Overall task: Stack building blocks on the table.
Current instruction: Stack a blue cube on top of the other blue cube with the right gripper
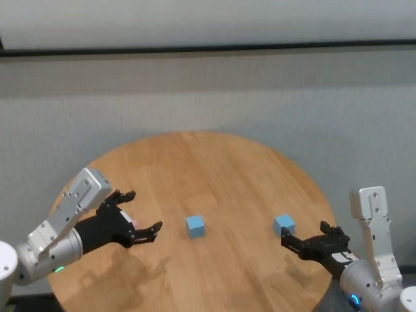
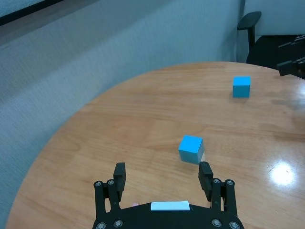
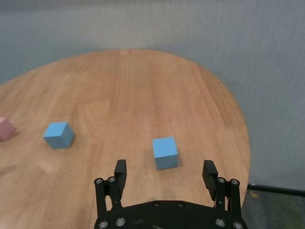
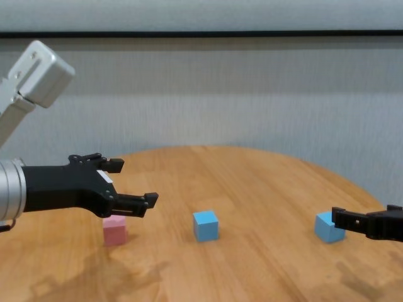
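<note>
- Grey, ribbed wall panels run behind the round wooden table (image 1: 214, 162), with a dark strip higher up the wall; an office chair (image 2: 249, 24) stands off beyond the table's far side in the left wrist view.
- Warm plank grain covers the tabletop, and a ceiling light glares off it near the right-hand edge.
- Three cubes sit apart on the wood, none stacked: a pink block (image 4: 115, 229) on the robot's left, a middle blue block (image 1: 195, 226) near the centre, and a second blue block (image 1: 283, 225) toward the right.
- Left gripper (image 1: 138, 214) hovers above the pink block with its jaws spread wide and empty; from the head camera it hides the pink cube almost entirely.
- Right gripper (image 1: 307, 242) is low and just short of the right blue block, jaws apart, holding nothing.
- Each arm seems lined up on its nearest cube, probably so either can pick first; the centre block looks like the natural base.
</note>
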### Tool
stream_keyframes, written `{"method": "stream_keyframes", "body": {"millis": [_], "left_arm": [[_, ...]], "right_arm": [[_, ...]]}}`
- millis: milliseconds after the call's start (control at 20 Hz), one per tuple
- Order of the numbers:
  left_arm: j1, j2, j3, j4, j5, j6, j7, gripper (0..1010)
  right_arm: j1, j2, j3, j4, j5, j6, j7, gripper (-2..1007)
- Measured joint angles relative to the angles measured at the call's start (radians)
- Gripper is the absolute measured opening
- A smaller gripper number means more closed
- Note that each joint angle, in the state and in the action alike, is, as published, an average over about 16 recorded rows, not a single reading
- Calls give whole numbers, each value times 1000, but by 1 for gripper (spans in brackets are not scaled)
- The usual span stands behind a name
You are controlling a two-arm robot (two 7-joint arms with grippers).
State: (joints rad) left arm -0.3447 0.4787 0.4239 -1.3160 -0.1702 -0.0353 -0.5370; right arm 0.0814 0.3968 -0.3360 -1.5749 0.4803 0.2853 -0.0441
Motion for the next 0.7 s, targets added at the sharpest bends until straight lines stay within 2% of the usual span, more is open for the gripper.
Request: {"method": "stream_keyframes", "body": {"millis": [350, 700], "left_arm": [[0, 0, 0, 0, 0, 0, 0, 1003], [-1, -1, 0, 0, 0, 0, 0, 1003]], "right_arm": [[20, -3, -9, 58, -56, -28, 9, 1005], [39, 2, -20, 101, -99, -62, 47, 1005]]}}
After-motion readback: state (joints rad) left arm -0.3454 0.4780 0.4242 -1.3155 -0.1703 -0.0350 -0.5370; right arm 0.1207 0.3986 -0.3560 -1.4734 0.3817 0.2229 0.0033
